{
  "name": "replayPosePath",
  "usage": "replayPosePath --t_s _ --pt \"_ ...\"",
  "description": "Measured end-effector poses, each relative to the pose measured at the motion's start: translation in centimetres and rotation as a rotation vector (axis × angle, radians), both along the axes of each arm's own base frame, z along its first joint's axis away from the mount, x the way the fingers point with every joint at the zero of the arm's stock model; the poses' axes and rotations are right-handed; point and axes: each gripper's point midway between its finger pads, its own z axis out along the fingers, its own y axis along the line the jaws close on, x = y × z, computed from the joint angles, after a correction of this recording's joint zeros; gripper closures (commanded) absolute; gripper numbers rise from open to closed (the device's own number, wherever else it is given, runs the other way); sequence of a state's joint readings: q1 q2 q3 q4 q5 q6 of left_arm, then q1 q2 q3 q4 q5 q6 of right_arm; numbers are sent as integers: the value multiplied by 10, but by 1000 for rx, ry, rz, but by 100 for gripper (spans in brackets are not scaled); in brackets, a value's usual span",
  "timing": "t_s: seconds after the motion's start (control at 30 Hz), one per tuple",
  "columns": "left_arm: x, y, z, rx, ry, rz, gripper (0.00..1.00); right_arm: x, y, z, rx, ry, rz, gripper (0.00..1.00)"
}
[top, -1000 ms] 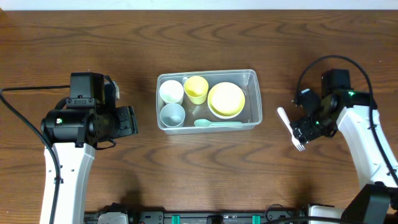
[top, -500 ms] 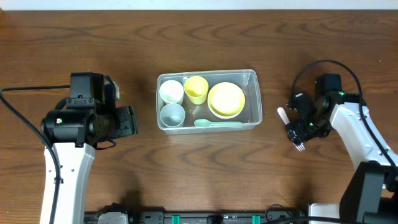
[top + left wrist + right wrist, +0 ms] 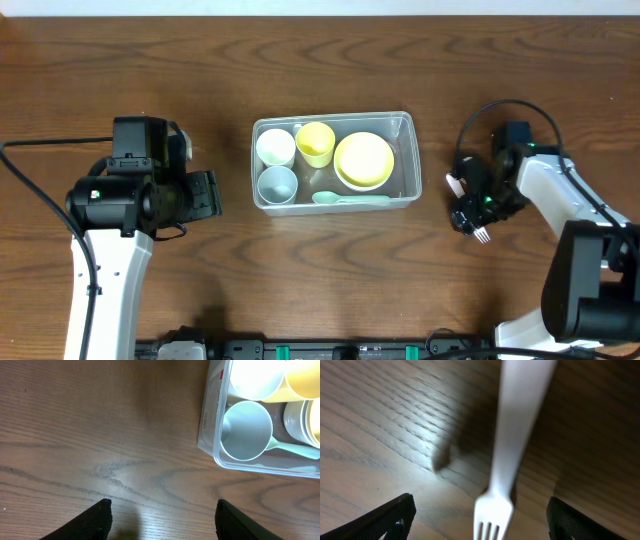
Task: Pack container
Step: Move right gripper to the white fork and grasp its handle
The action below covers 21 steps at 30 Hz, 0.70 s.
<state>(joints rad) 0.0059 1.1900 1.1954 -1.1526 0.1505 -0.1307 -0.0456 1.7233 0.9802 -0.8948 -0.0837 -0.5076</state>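
The clear plastic container (image 3: 405, 125) sits mid-table and holds a white cup (image 3: 275, 147), a yellow cup (image 3: 316, 143), a pale blue cup (image 3: 278, 185), a yellow bowl (image 3: 363, 159) and a mint spoon (image 3: 350, 198). Its corner shows in the left wrist view (image 3: 212, 435). A white plastic fork (image 3: 512, 445) lies on the table to the container's right, partly under my right arm (image 3: 481, 235). My right gripper (image 3: 480, 515) is open, with the fork between its fingers. My left gripper (image 3: 162, 517) is open and empty over bare wood, left of the container.
The wooden table (image 3: 320, 60) runs to a pale edge at the back. A black cable (image 3: 500, 108) loops above my right arm. Both arm bases stand at the table's front edge.
My right gripper has moved left and down over the fork, closer to the container. The fork and my left arm have not moved.
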Motion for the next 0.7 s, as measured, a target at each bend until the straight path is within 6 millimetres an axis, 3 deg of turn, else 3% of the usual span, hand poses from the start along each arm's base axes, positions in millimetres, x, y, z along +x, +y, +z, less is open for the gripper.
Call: replayPosePath --t_s 0.3,0.7 --pt "0 0 0 0 2 0 34 -4 11 -9 3 33 37 21" --pt "-3 0 -1 0 13 0 33 -4 10 -10 0 32 36 46"
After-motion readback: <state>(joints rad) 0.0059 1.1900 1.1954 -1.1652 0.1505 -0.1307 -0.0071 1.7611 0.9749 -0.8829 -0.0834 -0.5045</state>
